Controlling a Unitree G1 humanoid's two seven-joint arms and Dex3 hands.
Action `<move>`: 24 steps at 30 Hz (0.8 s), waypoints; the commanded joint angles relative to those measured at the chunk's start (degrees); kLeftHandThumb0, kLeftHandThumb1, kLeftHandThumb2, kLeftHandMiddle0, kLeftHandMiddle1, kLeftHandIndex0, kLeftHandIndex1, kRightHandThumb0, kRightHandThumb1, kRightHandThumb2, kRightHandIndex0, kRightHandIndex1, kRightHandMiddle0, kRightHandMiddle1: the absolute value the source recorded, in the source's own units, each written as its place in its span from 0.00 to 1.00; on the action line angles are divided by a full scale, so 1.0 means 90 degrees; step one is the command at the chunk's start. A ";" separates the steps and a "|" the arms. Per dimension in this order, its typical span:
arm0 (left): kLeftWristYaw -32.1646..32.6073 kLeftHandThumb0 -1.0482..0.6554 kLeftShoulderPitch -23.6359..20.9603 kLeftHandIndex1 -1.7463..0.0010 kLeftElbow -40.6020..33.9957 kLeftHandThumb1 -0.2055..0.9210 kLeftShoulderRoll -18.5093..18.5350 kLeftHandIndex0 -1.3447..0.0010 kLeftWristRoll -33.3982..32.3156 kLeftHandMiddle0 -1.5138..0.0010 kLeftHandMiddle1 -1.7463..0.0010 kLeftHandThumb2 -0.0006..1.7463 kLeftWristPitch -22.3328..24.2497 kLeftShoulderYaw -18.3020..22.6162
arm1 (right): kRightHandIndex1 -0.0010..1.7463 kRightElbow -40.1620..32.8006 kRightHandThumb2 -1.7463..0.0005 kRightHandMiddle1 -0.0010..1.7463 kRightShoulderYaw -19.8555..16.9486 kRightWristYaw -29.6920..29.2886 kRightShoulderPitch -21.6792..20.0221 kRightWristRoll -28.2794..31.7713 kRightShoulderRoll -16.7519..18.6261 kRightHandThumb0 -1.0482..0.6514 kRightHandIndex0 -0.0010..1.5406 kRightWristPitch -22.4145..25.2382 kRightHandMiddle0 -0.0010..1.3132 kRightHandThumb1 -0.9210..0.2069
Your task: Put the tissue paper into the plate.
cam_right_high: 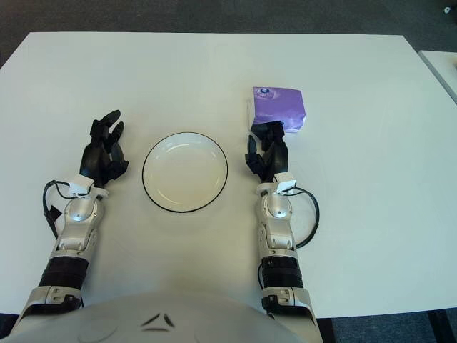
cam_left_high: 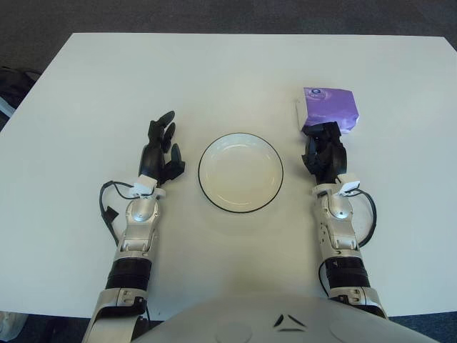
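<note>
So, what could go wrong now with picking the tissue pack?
The right hand is at the near edge of the purple tissue pack with no grip visible; closing there may push the pack away. The plate is shallow, so a dropped pack could slide off. The left hand shows left of the plate.

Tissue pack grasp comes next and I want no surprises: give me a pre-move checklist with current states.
1. Purple tissue pack visible, unobstructed from above: ok.
2. Right hand close to pack, just short of its near edge: ok.
3. Right hand closed on pack: not ok, nothing held yet.
4. Black-rimmed white plate free of objects: ok.
5. Left hand left of plate, out of the path: ok.
6. Fingertips touching pack: cannot tell.
</note>
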 commanded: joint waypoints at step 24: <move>0.0055 0.24 0.0354 0.56 0.0360 1.00 -0.0109 1.00 0.0126 0.76 0.97 0.48 0.0037 -0.0082 | 0.56 0.0309 0.70 1.00 -0.0025 0.0067 0.0665 0.0097 0.0017 0.41 0.18 0.0791 0.14 0.00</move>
